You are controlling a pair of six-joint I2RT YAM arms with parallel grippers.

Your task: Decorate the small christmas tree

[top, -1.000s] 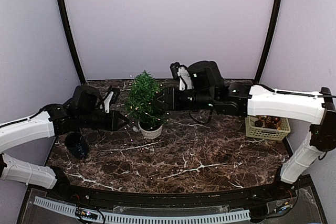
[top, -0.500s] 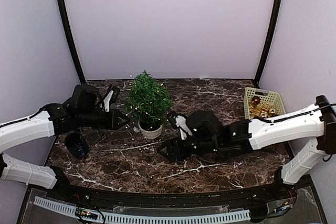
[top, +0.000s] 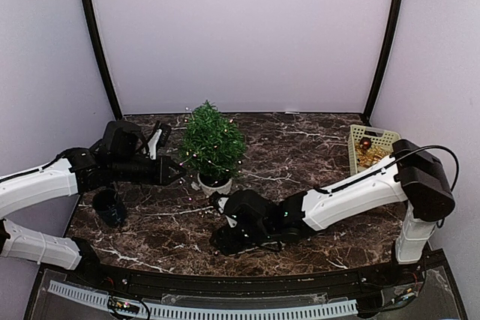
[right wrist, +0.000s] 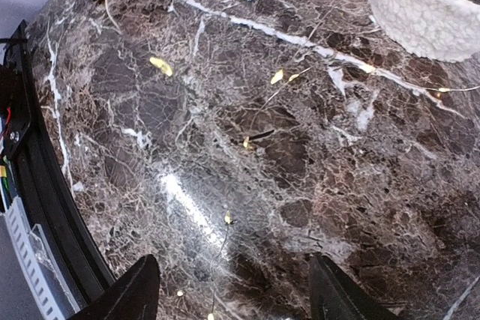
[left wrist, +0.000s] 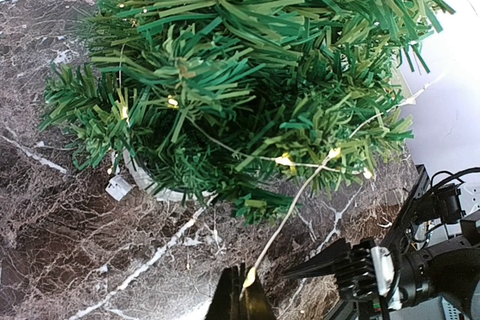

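Marble tabletop: right arm has lowered in front of tree.

The small christmas tree stands upright in its white pot, strung with lit lights.

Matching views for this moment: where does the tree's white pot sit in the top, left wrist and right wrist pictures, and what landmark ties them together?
Top external: the white pot stands left of centre, under the small christmas tree.
Left wrist: only a strip of the pot shows, lower left, beneath the branches.
Right wrist: the pot fills the top right corner.
Shared landmark: the light string with lit bulbs, trailing from the tree over the marble.
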